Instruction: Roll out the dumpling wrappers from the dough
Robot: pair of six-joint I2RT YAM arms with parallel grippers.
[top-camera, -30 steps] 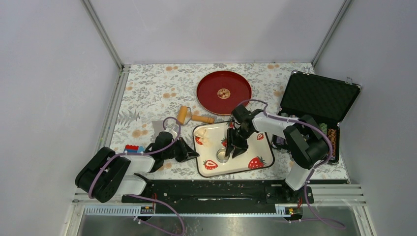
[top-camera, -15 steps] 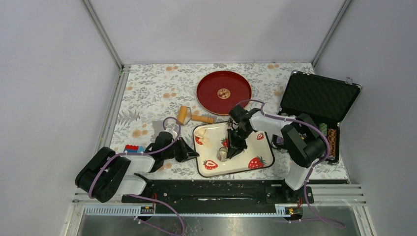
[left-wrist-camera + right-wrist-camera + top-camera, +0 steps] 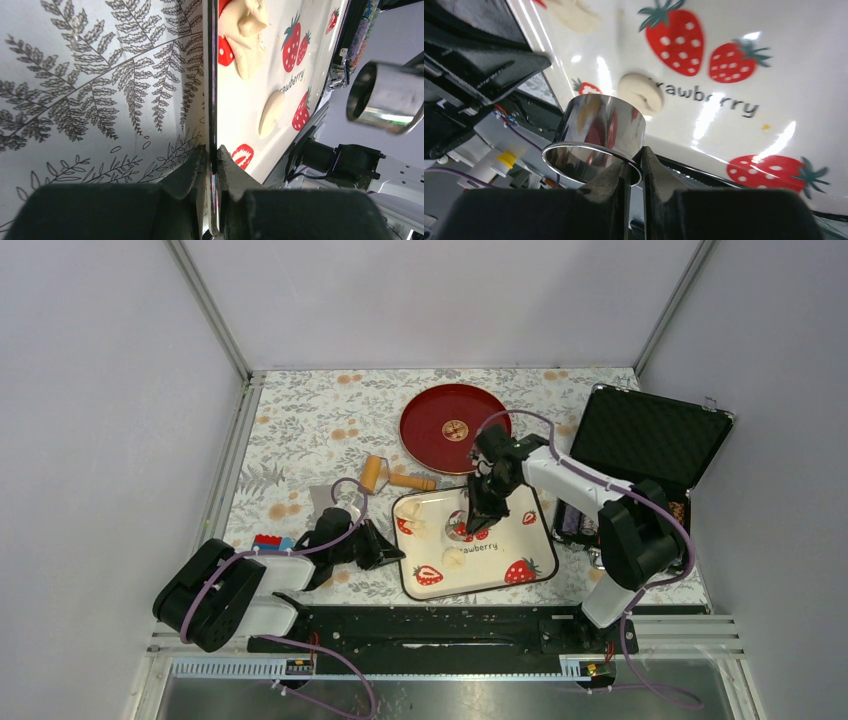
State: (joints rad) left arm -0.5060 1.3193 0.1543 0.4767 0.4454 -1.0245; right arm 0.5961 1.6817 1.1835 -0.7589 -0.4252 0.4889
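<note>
Since one second ago, right pincer [image 3: 634, 167] lifting off tray [image 3: 485, 581], carrying metal ring cutter [image 3: 596, 135] up with it. Jaws nearly closed, pinching cutter's wall. Round dumpling wrapper [image 3: 640, 94] lying uncovered on tray near front edge, beside "strawberry" lettering. Off-white dough [image 3: 242, 25] resting at tray's left end. Opposite, left pincer [image 3: 211, 160] pressing together, clamping tray's left rim against desk [image 3: 300, 430].

Our flower-patterned table [image 3: 300, 430] and what lies on it
Toward the near edge we see a white strawberry tray [image 3: 530, 540]. Just behind it sits a red plate [image 3: 430, 425], and off its far left corner a wooden roller [image 3: 395, 477] lies flat. An open black case [image 3: 640, 440] stands to its right, and coloured toy blocks [image 3: 268, 541] lie well to its left.
</note>
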